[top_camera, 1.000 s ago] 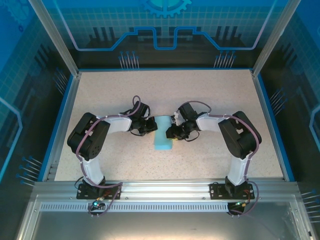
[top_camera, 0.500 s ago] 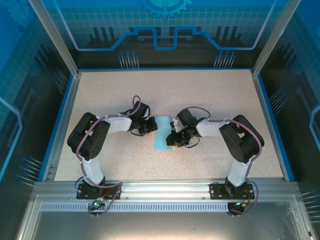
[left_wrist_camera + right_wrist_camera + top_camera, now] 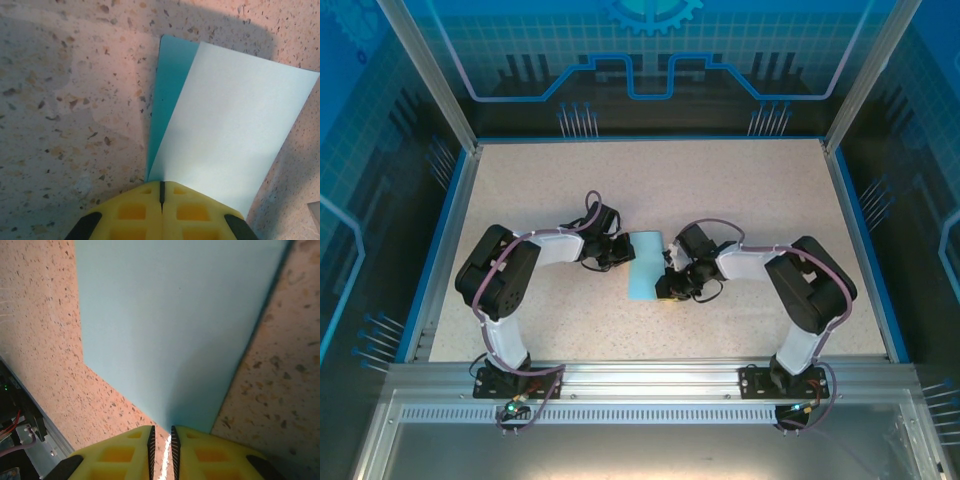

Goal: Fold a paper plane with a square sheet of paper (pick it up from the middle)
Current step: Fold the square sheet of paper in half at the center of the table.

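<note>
- The square sheet of paper (image 3: 644,265) lies near the middle of the counter (image 3: 720,190), between the two arms. From above it shows as a narrow, upright, light-blue strip rather than a full square.
- Left tool (image 3: 623,254): positioned at the strip's left edge, towards its far end.
- In the left wrist view the left tool (image 3: 161,186) has its yellow fingers (image 3: 132,212) brought fully together, with no more than a dark seam between them. The paper (image 3: 230,135) fans out from that seam, so it is pinched there.
- Two layers are visible in that view: a pale upper flap, and a deeper teal layer showing along its left side. The layers meet at the tool and spread apart further away from it.
- Right tool (image 3: 664,286): positioned at the strip's right edge, towards its near end.
- In the right wrist view the right tool (image 3: 161,432) is almost closed, with a thin slit left between the yellow fingers (image 3: 210,455).
- The paper (image 3: 175,315) narrows towards that slit and reaches the fingertips. I cannot tell whether it is gripped between them or merely runs beneath.
- The paper surface seen from the right wrist is smooth and unmarked. Speckled counter (image 3: 280,365) is exposed on both sides of it.
</note>
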Motion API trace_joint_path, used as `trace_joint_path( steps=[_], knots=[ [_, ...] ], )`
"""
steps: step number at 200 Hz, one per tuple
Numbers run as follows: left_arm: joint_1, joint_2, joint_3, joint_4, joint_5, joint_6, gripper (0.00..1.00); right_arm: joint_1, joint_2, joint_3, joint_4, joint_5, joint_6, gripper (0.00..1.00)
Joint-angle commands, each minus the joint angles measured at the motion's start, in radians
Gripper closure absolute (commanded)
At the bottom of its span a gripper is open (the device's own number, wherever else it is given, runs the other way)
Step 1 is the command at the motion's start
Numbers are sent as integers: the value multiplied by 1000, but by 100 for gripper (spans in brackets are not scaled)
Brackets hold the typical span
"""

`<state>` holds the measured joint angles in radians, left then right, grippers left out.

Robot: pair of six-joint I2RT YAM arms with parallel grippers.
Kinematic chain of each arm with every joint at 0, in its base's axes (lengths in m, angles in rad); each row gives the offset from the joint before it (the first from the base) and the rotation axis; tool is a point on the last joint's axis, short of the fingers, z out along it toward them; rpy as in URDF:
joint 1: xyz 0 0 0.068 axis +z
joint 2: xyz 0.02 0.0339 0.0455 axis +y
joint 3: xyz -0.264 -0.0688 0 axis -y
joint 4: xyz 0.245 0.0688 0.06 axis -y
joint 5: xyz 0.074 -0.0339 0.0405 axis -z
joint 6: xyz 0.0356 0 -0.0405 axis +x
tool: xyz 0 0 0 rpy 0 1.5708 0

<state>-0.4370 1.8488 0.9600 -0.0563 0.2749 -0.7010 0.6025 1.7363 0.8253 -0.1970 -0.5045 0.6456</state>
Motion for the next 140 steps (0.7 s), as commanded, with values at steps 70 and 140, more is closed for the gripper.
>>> trace_joint_path(
  steps=[70,140],
  knots=[
    [0,44,16,-100,-59,21,100,-73,52,230,111,150,35,81],
    [-4,58,29,-120,-60,23,100,-120,230,336,84,167,58,82]
  ],
)
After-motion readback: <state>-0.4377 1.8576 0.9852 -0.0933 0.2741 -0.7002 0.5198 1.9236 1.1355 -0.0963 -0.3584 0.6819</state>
